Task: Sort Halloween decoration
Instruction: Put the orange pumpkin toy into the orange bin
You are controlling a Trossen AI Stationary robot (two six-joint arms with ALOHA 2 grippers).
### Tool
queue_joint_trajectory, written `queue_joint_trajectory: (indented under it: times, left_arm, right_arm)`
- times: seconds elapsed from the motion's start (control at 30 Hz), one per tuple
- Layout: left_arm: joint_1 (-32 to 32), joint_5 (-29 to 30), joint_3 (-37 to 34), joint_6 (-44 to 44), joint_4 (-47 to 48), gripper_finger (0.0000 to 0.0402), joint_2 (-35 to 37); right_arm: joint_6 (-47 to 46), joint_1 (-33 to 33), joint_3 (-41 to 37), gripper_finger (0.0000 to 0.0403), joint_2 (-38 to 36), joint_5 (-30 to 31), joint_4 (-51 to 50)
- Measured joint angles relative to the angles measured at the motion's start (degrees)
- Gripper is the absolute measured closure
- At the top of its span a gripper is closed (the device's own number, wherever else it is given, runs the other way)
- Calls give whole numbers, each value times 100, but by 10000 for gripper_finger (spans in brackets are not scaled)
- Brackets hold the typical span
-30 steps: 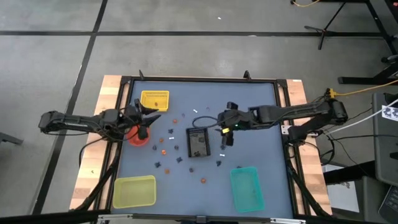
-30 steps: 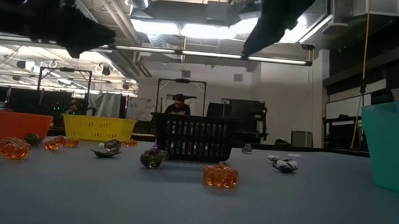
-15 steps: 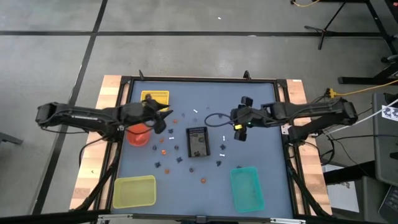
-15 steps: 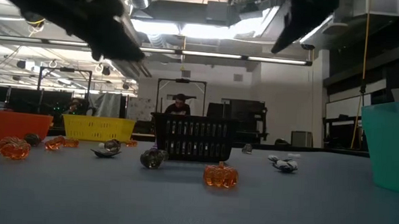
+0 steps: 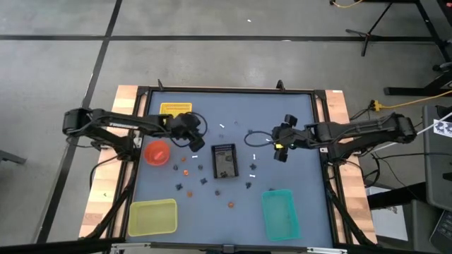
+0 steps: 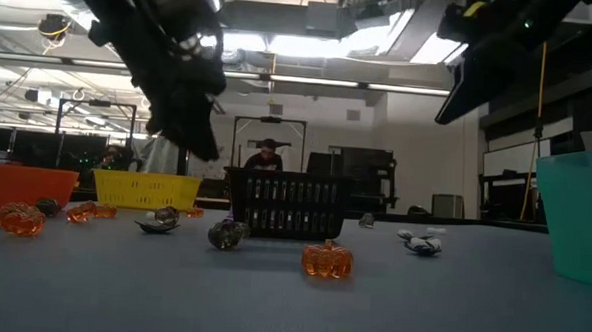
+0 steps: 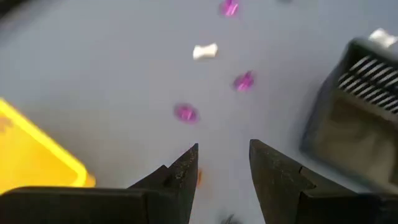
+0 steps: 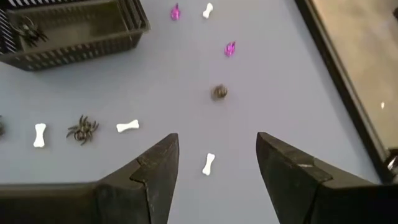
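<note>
Both grippers, left [image 5: 197,142] and right [image 5: 280,150], hover open and empty above scattered Halloween decoration [image 5: 205,171].

No text, label, brand, number or sign can be read in any view, neither on the trays and trinkets nor on the arms or in the room behind.

Black tray [image 5: 225,160] mid-table; yellow basket [image 5: 174,109], teal bin [image 5: 280,214] apart.
</note>
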State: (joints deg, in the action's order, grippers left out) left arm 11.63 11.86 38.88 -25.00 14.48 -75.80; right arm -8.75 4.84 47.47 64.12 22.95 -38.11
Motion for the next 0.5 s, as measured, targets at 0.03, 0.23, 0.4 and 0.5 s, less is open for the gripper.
queue_joint_trajectory:
  times: [0.03,0.23,0.4,0.5]
  left_arm:
    - [5,-8,15,-44,55,274,-90]
    - [14,-109,23,-202,56,274,-527]
    - [14,-45,23,-347,12,274,-824]
    - [14,-35,24,-349,-47,274,-979]
  right_arm:
    - [-15,0,-57,189,0,2,74]
    - [-15,2,-281,189,23,-4,454]
    - [-12,0,-309,189,23,-1,533]
    - [-11,2,-309,189,24,-3,533]
